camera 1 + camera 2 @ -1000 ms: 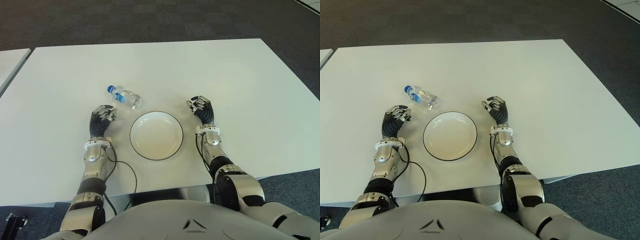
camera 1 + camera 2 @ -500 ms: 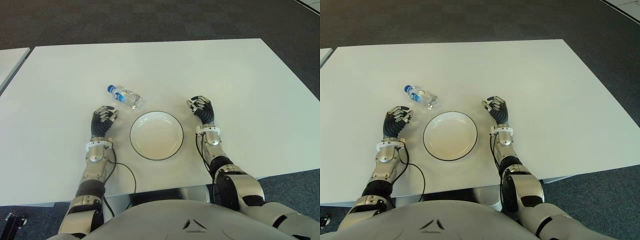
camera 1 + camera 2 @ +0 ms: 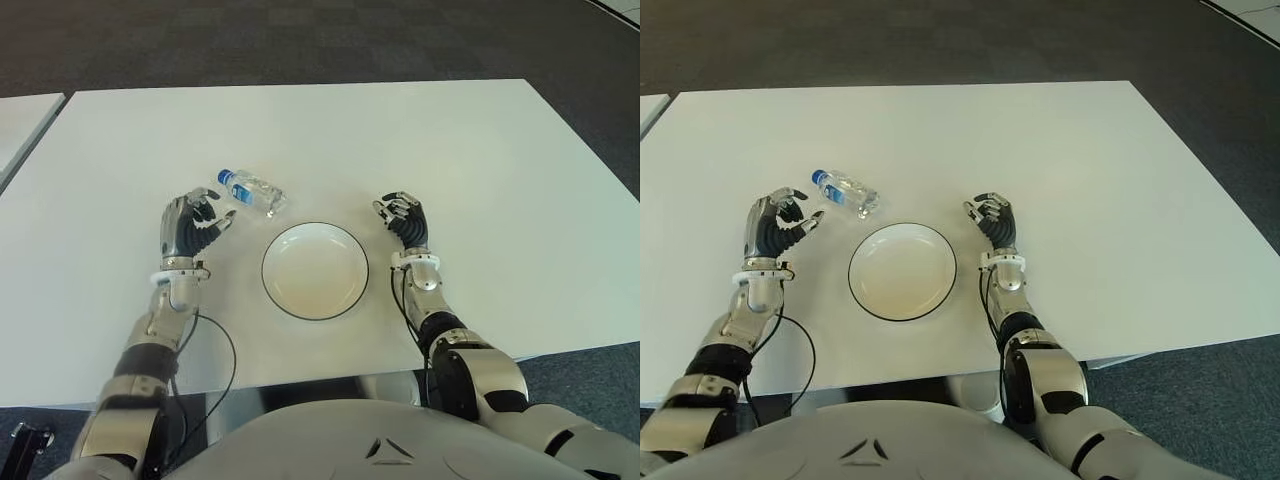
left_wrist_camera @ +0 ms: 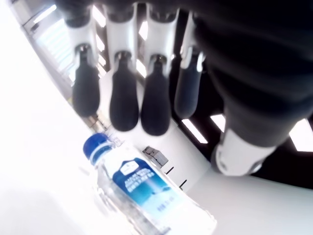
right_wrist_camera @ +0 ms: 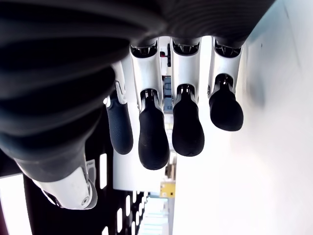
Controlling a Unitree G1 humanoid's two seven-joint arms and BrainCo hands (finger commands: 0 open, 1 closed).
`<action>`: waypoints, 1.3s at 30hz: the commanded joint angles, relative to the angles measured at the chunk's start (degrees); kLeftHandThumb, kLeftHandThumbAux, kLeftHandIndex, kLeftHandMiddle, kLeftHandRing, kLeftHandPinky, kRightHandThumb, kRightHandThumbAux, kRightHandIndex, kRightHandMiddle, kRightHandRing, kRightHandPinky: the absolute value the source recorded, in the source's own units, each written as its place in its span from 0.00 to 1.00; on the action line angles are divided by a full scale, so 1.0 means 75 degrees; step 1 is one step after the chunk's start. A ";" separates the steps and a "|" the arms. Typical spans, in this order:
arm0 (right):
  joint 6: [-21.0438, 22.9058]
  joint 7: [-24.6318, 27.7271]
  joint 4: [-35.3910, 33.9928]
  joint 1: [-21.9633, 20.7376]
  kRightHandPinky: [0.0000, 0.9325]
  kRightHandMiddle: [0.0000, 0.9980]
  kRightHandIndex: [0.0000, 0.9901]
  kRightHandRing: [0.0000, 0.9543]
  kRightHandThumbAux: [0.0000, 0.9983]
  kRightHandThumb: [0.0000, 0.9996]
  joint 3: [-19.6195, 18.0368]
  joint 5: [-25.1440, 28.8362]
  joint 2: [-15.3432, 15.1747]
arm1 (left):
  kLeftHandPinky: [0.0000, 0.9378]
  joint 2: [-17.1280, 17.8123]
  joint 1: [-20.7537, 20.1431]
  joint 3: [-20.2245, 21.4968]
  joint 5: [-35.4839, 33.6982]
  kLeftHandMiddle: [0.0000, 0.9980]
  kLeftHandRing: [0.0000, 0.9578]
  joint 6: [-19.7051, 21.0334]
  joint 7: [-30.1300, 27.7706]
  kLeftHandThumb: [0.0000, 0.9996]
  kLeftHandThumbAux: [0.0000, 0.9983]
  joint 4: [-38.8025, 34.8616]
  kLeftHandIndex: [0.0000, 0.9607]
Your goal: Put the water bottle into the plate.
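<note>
The bottle [image 3: 251, 193] is seen lying on its side on the white surface [image 3: 480, 160], just beyond the far-left rim of the plate [image 3: 315, 271] and apart from it, with its blue cap pointing left and away. The plate holds nothing. The left robot hand [image 3: 190, 226] is placed just left of the bottle and nearer, its fingers [image 4: 123, 103] loosely extended toward the cap and closed on nothing; no contact with the bottle is shown. The right robot hand [image 3: 405, 218] shows just right of the plate, its fingers relaxed and holding nothing.

The task is judged to be at the reach, with no grasp yet made. Several faults can be foreseen:

- A round bottle lying down may be rolled away by a glancing touch of the fingertips, most likely farther from the plate.
- If the fingers are closed near the cap and not around the body, the bottle may be pivoted or dropped when lifted.
- The clear plastic wall is likely to be smooth and to yield; a light grip may allow slipping.
- The plate rim lies close to the bottle's base, so it may be struck and shifted by a low carry.
- Once released on the shallow plate, the bottle may roll over the rim unless it is laid near the middle.
</note>
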 commanded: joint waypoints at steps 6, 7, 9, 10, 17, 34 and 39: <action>0.0253 -0.0042 0.0245 0.0267 0.79 0.71 0.44 0.76 0.73 0.70 0.0011 0.0038 0.0196 | 0.40 0.0560 -0.0772 -0.0813 0.0983 0.39 0.39 0.0985 0.0666 0.76 0.69 0.0459 0.44; 0.0250 -0.0046 0.0245 0.0266 0.79 0.71 0.44 0.76 0.73 0.70 0.0011 0.0037 0.0198 | 0.39 0.0585 -0.0839 -0.0874 0.1000 0.37 0.38 0.1050 0.0684 0.75 0.69 0.0506 0.44; 0.0248 -0.0075 0.0246 0.0264 0.79 0.71 0.44 0.76 0.73 0.70 0.0019 0.0024 0.0216 | 0.34 0.0641 -0.1047 -0.1002 0.1050 0.32 0.32 0.1164 0.0733 0.72 0.64 0.0704 0.37; 0.0245 -0.0101 0.0246 0.0261 0.79 0.71 0.44 0.76 0.73 0.70 0.0024 0.0014 0.0225 | 0.33 0.0677 -0.1263 -0.1109 0.1126 0.31 0.31 0.1241 0.0778 0.71 0.63 0.0926 0.34; 0.0235 -0.0332 0.0269 0.0237 0.80 0.72 0.44 0.77 0.73 0.70 0.0104 -0.0098 0.0284 | 0.19 0.0909 -0.2280 -0.1732 0.1414 0.13 0.14 0.1383 0.1068 0.73 0.48 0.2092 0.16; 0.0271 -0.0873 0.0285 0.0167 0.80 0.73 0.44 0.77 0.73 0.70 0.0318 -0.0235 0.0417 | 0.00 0.0937 -0.4734 -0.3640 0.2007 0.00 0.00 0.1922 -0.0095 0.72 0.25 0.4693 0.00; 0.0279 -0.0888 0.0295 0.0146 0.81 0.73 0.44 0.78 0.73 0.70 0.0304 -0.0190 0.0460 | 0.00 0.0895 -0.5241 -0.4411 0.2428 0.00 0.00 0.2162 -0.0881 0.68 0.21 0.4814 0.00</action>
